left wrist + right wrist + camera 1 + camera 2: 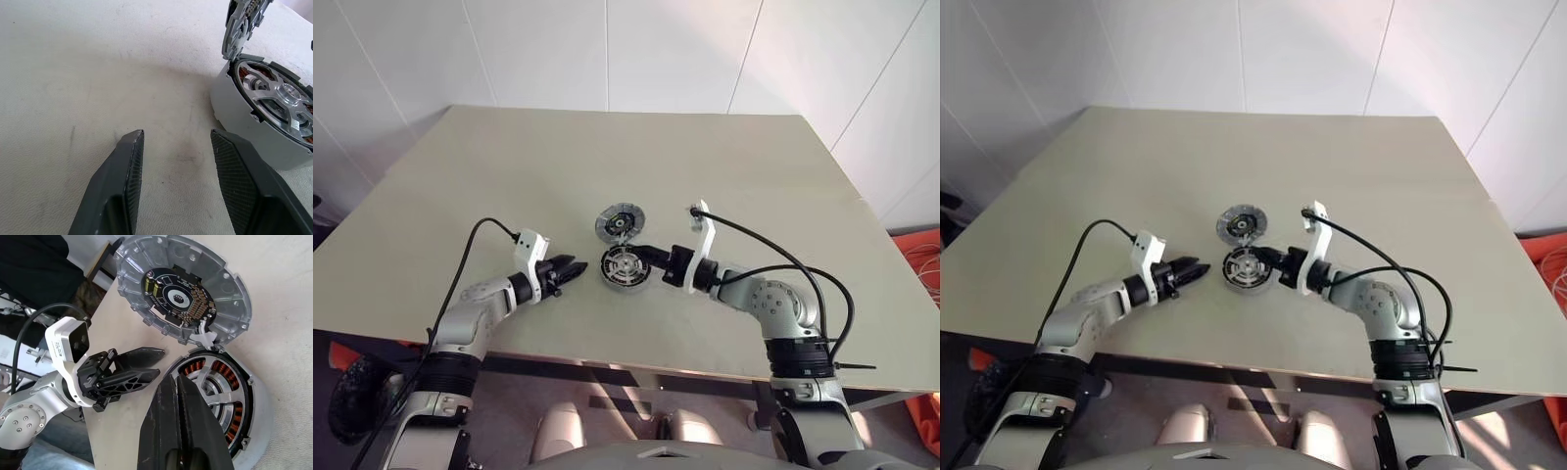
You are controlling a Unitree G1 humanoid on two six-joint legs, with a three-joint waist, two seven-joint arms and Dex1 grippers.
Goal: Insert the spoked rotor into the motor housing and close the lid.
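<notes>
Motor housing [626, 267] sits on the beige table [636, 166], near the table's front edge and roughly midway between the two arms; it serves as the landmark here. Its pale round body faces up, and inside it a ring of copper-red windings surrounds a silvery spoked part with a bright hub; whether that part is the spoked rotor, already seated, cannot be told for sure. The lid [618, 222] stands just behind the housing, touching its far rim and tilted open, its inner face with a dark round centre and a row of copper-coloured contacts turned toward the robot.

The right gripper [177, 382] reaches in from the housing's right side, its two black fingers pressed together with no gap between them, their tips lying over the housing's far rim and the edge of the windings. Nothing sits pinched between them.

The left gripper [570, 272] hangs just left of the housing, pointing at it but apart from it. Its fingers [128, 166] are spread about halfway, bare table showing in the gap, and hold nothing. The nearer finger comes close to the housing's white wall without touching it.
</notes>
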